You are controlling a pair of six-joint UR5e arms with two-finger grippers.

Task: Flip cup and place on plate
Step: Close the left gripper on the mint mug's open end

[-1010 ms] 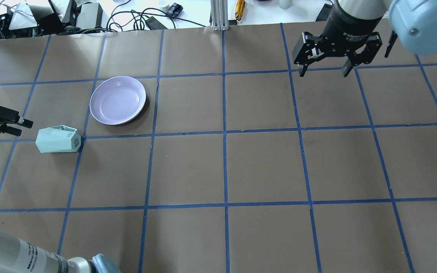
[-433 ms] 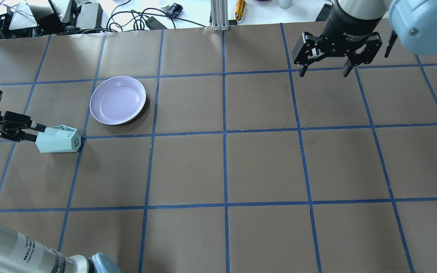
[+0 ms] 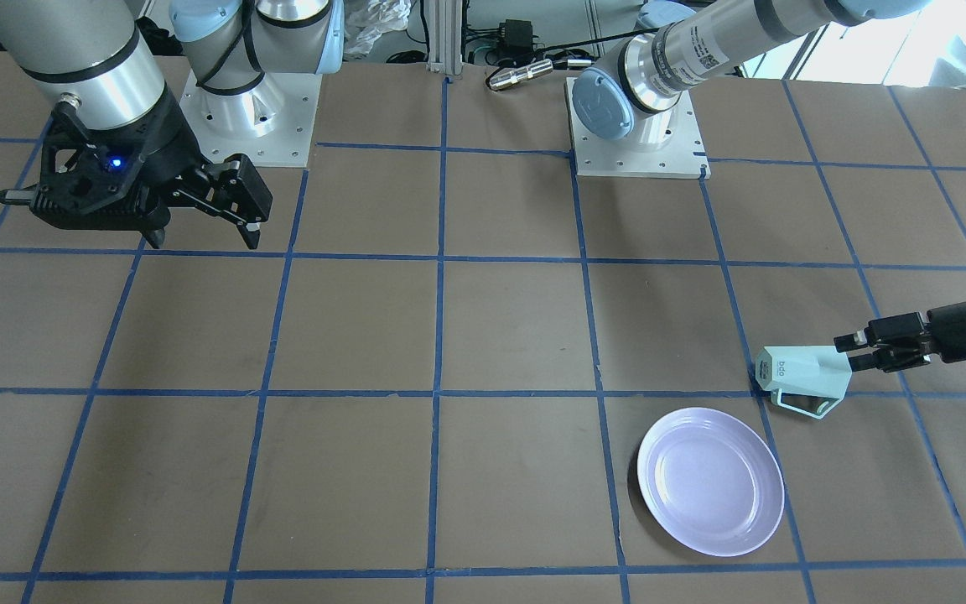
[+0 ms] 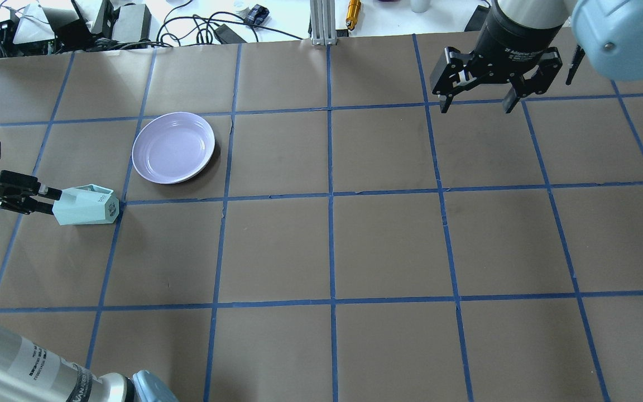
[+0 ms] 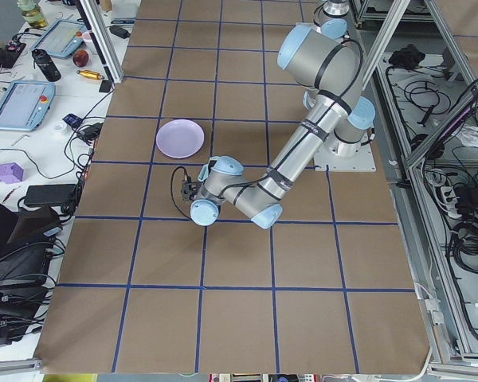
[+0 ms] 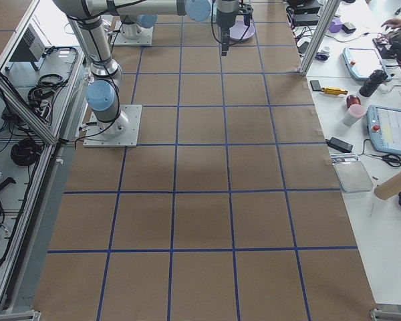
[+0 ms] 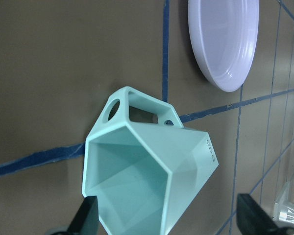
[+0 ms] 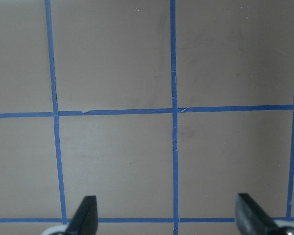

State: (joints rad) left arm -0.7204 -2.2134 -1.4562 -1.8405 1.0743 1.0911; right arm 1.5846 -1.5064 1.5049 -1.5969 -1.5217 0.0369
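The pale mint-green cup lies on its side on the brown table, base toward the middle and open mouth toward my left gripper. That gripper is open, tilted down toward the table, its fingertips at the cup's rim. In the left wrist view I look into the cup, handle on top, with one finger against its rim. The lavender plate sits empty just beyond the cup; it also shows in the front view. My right gripper hangs open and empty over the far right.
An aluminium post stands at the table's back edge, with cables and gear behind it. The two arm bases are bolted on the robot's side. Blue tape lines grid the brown table.
My left gripper has moved down and slightly right, from a short gap away up to the cup's mouth. The cup, the plate and the right arm have not moved.
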